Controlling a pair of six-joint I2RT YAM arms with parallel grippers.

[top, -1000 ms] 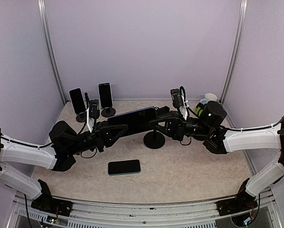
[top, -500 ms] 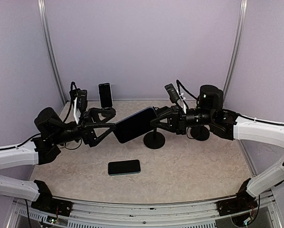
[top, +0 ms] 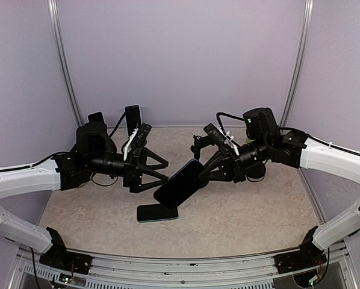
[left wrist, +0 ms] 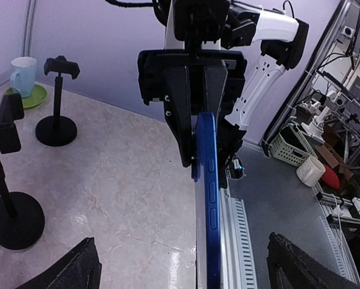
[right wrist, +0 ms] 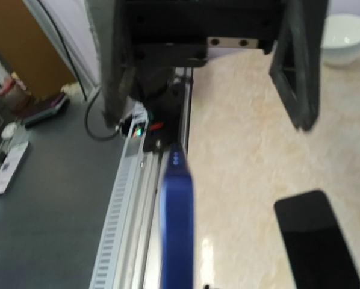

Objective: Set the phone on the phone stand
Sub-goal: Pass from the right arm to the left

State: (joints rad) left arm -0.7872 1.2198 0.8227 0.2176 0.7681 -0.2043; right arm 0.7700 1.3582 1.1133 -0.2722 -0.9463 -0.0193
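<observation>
My right gripper (top: 203, 171) is shut on one end of a blue-edged phone (top: 179, 185), which slants down to the left above the table. In the left wrist view the phone (left wrist: 207, 180) shows edge-on, running between my left gripper's (top: 161, 172) wide-apart fingers (left wrist: 77, 268) and touching neither. That gripper is open and empty, just left of the phone. In the same view, an empty phone stand (left wrist: 5, 180) rises at the left edge and a second one (left wrist: 56, 99) stands further back. The right wrist view shows the phone's blue edge (right wrist: 177, 223), blurred.
A second dark phone (top: 157, 212) lies flat on the table under the held phone's low end. Two stands with phones (top: 132, 120) are at the back left. A white mug on a green saucer (left wrist: 23, 72) sits near the far stand.
My left gripper has opened and let go of the phone. The right arm has swung the phone down, so its free end now hangs low over the flat phone.
</observation>
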